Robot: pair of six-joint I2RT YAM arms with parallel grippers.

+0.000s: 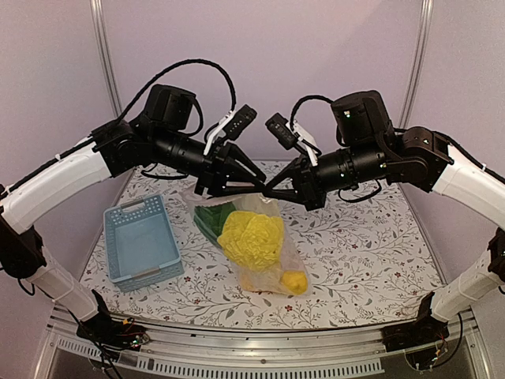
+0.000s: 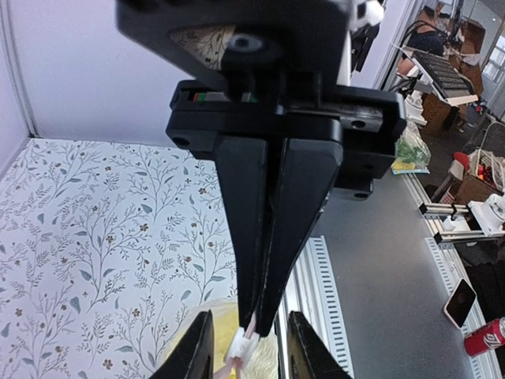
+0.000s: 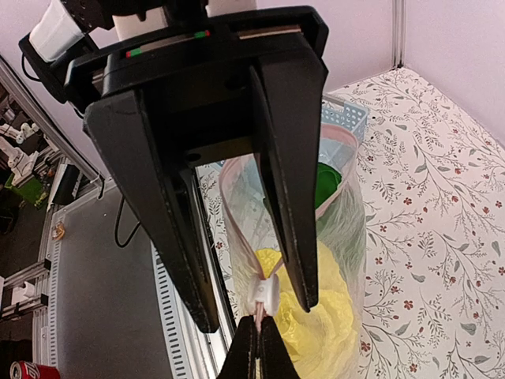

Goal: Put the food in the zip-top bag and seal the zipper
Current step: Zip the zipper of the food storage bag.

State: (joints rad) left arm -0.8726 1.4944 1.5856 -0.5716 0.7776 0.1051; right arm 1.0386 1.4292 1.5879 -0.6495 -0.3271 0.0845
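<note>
Yellow fruit (image 1: 294,281), napa cabbage (image 1: 251,238) and bok choy (image 1: 211,218) lie inside zip-top bag (image 1: 289,254) on bench (image 1: 371,254). Right pincer (image 3: 257,351) clenched on zipper (image 3: 263,292) at raised mouth; left pincer (image 3: 256,312) released, straddling it. Loading looks done; mouth gapes, sealing remains.

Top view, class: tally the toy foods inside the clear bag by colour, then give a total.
Green: 1, the bok choy
Yellow: 2, the napa cabbage and the round fruit
Orange: 1, the orange fruit, partly hidden under the cabbage
Total: 4, all in the zip-top bag
</note>
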